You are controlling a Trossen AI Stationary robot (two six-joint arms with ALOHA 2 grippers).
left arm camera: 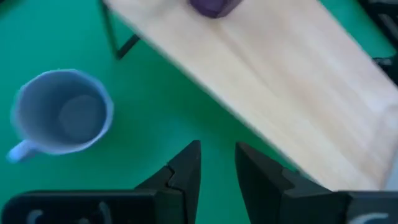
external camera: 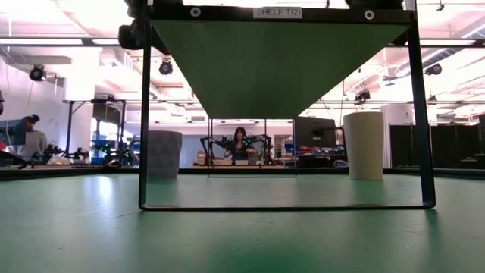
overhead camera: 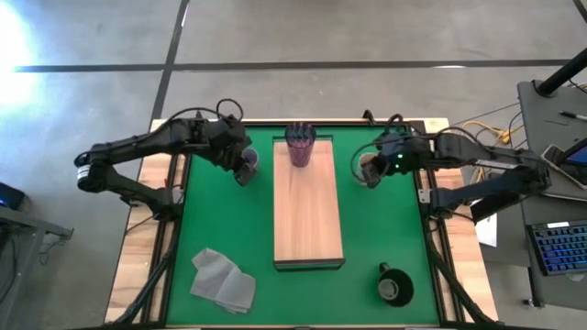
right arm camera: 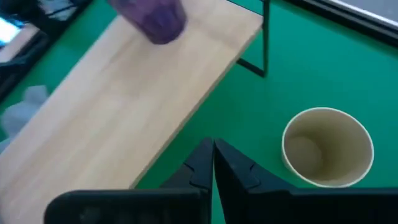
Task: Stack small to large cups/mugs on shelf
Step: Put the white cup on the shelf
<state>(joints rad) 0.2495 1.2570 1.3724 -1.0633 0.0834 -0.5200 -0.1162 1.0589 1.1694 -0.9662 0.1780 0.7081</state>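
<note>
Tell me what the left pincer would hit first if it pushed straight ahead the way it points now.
Probably the bare green mat. The left pincer aims between the lavender mug and the shelf; beyond that lies the shelf's edge, though depth is unclear.

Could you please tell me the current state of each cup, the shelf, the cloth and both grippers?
Purple tumbler: upright on the shelf's far end.
Shelf: otherwise bare.
Lavender mug: upright, empty, on the green mat, not gripped.
Cream cup: upright, empty, on the mat, not gripped.
Black mug: on the mat, near right corner.
Grey cloth: crumpled, near left.
Left gripper: slightly open, empty.
Right gripper: shut, empty.
</note>
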